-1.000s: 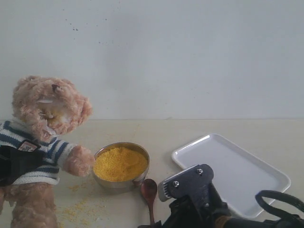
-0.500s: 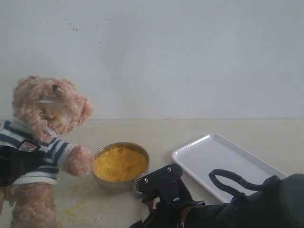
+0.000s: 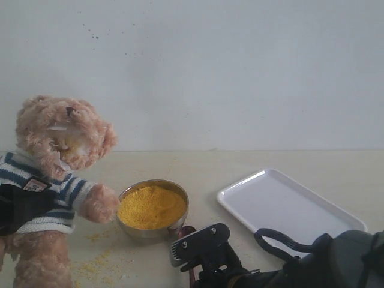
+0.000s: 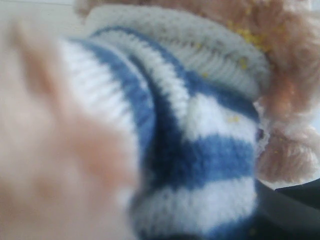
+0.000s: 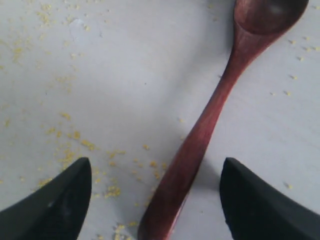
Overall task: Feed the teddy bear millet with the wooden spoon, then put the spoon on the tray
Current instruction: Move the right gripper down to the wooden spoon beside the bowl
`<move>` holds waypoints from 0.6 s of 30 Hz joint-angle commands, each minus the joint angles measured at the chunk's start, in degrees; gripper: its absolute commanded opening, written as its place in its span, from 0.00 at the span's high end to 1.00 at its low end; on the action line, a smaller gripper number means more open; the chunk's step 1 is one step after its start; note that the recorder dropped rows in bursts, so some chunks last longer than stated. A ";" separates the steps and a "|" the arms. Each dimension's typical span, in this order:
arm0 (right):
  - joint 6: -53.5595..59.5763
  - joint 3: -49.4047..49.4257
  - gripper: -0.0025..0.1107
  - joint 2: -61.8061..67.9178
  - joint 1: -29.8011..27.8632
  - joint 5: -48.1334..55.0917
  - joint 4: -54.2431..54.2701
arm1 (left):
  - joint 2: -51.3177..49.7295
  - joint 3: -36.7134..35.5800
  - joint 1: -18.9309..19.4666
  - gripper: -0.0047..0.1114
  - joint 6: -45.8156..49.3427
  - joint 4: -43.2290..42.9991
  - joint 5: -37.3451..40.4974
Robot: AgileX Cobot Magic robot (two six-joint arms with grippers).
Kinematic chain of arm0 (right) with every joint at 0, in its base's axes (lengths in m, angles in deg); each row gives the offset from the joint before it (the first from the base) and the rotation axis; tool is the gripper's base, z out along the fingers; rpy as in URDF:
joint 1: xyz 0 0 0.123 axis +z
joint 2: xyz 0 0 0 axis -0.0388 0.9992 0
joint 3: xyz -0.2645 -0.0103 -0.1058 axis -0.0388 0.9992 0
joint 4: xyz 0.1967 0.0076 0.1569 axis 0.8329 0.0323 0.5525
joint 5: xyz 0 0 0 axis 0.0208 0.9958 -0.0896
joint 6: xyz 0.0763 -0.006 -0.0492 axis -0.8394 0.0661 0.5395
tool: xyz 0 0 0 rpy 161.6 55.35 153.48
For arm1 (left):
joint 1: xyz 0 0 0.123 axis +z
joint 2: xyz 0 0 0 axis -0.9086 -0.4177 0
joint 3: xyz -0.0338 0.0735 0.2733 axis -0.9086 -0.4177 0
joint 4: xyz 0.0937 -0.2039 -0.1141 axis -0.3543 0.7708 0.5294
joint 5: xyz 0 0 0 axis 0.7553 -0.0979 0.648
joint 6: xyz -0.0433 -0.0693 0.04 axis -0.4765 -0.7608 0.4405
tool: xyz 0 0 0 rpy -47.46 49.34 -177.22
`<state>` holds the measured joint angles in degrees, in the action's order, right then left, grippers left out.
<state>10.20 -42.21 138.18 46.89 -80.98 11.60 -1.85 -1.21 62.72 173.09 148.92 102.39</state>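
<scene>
Two dark fingers (image 5: 55,205) of the right hand (image 5: 155,167) are spread wide on either side of the spoon (image 5: 212,110), and neither is seen touching it. The handle is laid slantwise between them, its end nearest the hand and its oval head pointed away, toward the bowl (image 3: 152,231) of millet (image 3: 150,205). The spoon is laid flat on the worktop (image 3: 240,162), just beside the bowl, so a low, level closing on the thin handle is judged necessary. Loose grains are scattered over the smooth surface and slipping may be expected. The left hand (image 3: 18,210) is seen clasped on the bear (image 3: 63,135), well apart. Open room is left toward the tray (image 3: 240,187).
</scene>
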 commanded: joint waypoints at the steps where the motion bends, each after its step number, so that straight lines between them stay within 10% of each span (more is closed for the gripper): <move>1: -0.34 -0.13 0.41 0.08 0.08 0.59 1.36 | 0.45 -0.17 0.06 0.93 0.19 0.83 0.55; 6: -0.04 -0.13 0.73 0.08 0.08 6.17 2.95 | 0.45 -0.17 0.06 0.93 0.19 0.83 0.79; 18: -1.78 -0.13 0.98 0.08 -0.15 10.85 4.89 | 0.45 -0.17 0.06 0.93 0.19 0.83 0.67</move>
<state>9.11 -42.76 137.52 46.89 -74.73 16.89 -1.85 -1.21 62.72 173.09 148.92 102.39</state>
